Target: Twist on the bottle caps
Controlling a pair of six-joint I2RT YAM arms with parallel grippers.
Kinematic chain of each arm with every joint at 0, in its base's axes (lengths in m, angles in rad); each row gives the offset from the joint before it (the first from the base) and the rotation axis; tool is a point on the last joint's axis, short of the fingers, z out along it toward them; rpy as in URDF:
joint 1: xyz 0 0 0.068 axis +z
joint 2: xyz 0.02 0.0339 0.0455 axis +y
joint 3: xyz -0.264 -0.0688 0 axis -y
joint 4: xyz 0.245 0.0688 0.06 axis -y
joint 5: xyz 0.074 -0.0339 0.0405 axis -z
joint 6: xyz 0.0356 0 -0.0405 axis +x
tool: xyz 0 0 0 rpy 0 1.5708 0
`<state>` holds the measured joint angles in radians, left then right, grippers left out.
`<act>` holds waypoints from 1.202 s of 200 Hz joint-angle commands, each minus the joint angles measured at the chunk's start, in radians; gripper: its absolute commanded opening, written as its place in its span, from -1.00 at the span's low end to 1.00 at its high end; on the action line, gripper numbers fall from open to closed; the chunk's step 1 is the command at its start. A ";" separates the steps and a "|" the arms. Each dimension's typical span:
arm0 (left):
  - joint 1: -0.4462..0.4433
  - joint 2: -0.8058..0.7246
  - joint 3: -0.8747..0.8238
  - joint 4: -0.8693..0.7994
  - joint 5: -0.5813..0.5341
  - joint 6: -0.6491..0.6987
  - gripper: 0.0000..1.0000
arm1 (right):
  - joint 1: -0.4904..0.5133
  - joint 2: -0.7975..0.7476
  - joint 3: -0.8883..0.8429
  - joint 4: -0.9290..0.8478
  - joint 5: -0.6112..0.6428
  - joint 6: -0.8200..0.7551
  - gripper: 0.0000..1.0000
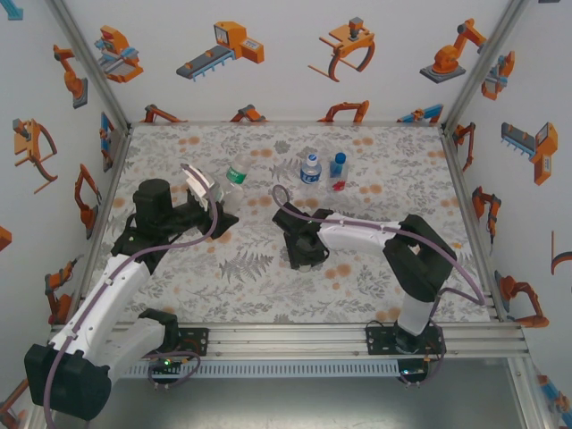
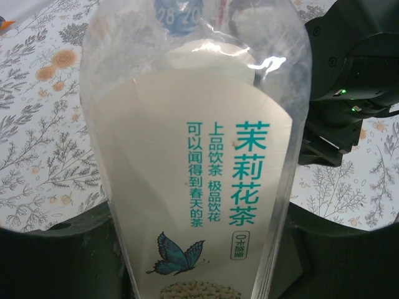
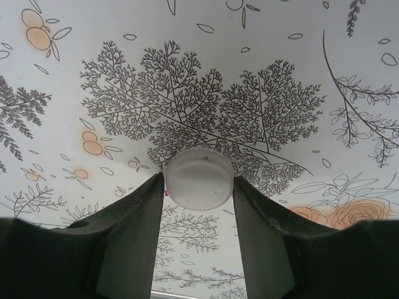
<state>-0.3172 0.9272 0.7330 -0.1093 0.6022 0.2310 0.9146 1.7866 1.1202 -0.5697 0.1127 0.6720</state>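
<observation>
Nearest, the right gripper (image 3: 198,187) is pointed down at the table (image 1: 241,268) and part open around a white cap (image 3: 199,177). The cap is between the open fingertips, not yet pinched. A side-on hold is judged to leave the open underside free, so the cap can be set onto a neck and turned. Whether the cap rests on the table or is lifted off it cannot be told.

To the left of that gripper, and a little farther out, the left gripper (image 2: 196,255) is clamped around the labelled body of the tall bottle (image 2: 187,156). A finger is pressed against each side low on the label, and the shoulder is left reaching out past the fingertips. The bottle is thus kept off the table and steadied, presumably so its neck can be offered to the cap. The mouth itself is not clearly seen.

Farthest out, well beyond both grippers, the water bottle (image 1: 310,168) and the blue bottle (image 1: 338,170) are stood upright just beside each other, apparently parked out of the way. Both appear to be capped.
</observation>
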 commanded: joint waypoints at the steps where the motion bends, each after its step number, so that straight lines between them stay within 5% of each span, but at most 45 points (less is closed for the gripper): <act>1: 0.005 -0.002 0.034 -0.010 0.014 0.024 -1.00 | 0.010 0.019 0.039 -0.032 0.036 -0.016 -0.07; 240: 0.005 -0.002 0.037 -0.016 0.014 0.025 -1.00 | 0.018 0.027 0.052 -0.065 0.011 -0.012 -0.07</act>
<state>-0.3172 0.9272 0.7330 -0.1280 0.6022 0.2409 0.9257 1.8065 1.1477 -0.5987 0.1234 0.6605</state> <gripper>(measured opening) 0.555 0.468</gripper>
